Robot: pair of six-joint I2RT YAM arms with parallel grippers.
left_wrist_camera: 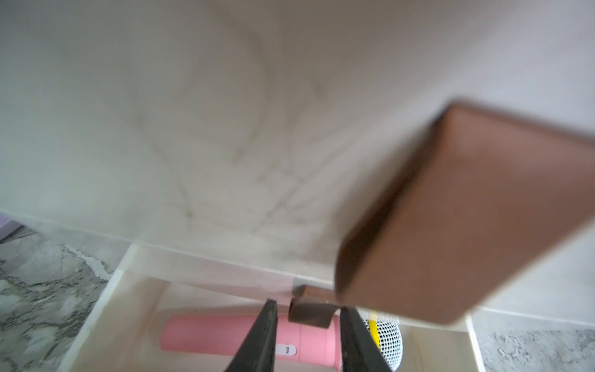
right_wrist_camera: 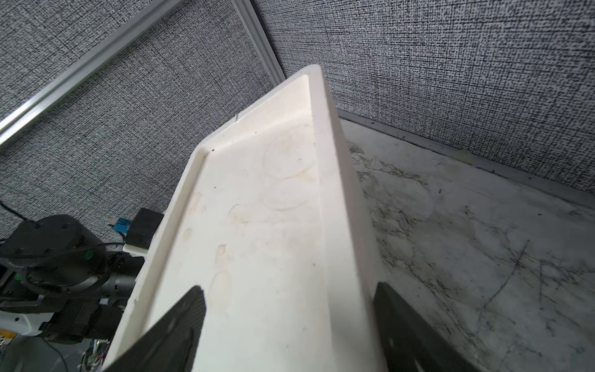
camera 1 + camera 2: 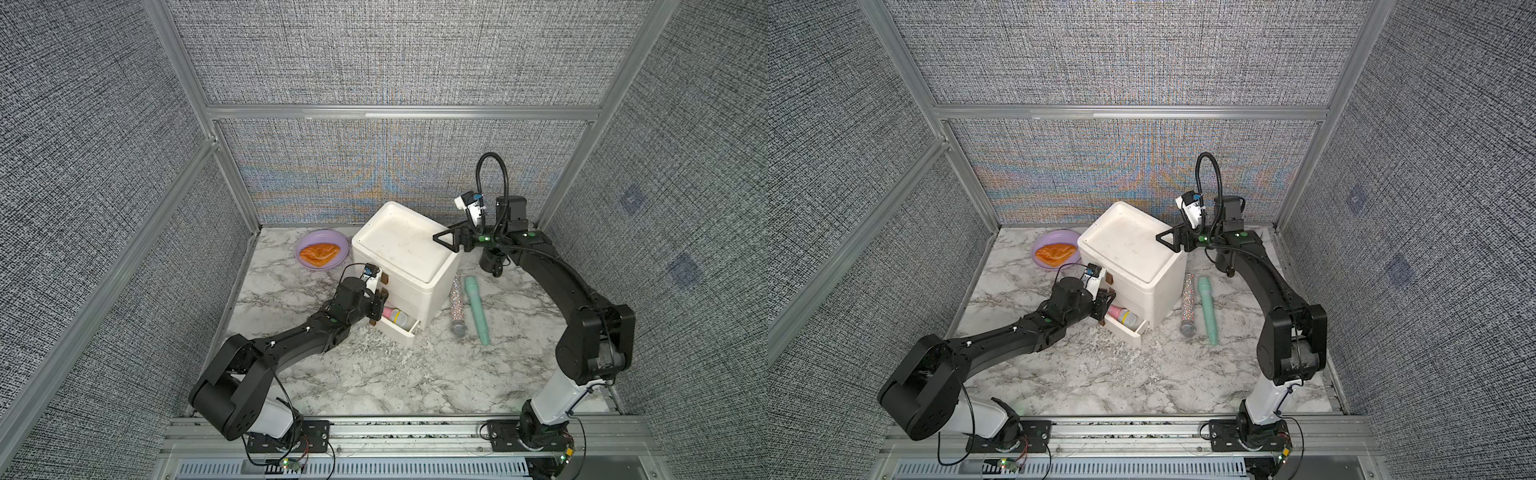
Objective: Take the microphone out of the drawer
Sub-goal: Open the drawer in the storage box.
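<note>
A white three-drawer cabinet [image 3: 405, 249] [image 3: 1129, 245] stands mid-table. Its bottom drawer [image 3: 397, 332] [image 3: 1125, 332] is pulled partly out. In it lies a pink microphone [image 3: 395, 316] [image 3: 1124, 316] [image 1: 225, 335] with a yellow band and white mesh head. My left gripper [image 3: 380, 305] [image 3: 1105, 305] [image 1: 307, 304] hovers over the drawer. Its jaws stand narrowly either side of the small brown drawer handle [image 1: 310, 312], with a sliver of gap showing. My right gripper [image 3: 442, 241] [image 3: 1167, 240] [image 2: 288, 285] is open astride the cabinet's top right rim.
A glittery microphone [image 3: 457, 303] and a teal microphone [image 3: 477, 309] lie on the marble table right of the cabinet. A purple bowl [image 3: 324, 237] [image 3: 1059, 236] holding an orange pastry sits back left. The top drawer's brown handle [image 1: 467, 225] juts close above the left jaws.
</note>
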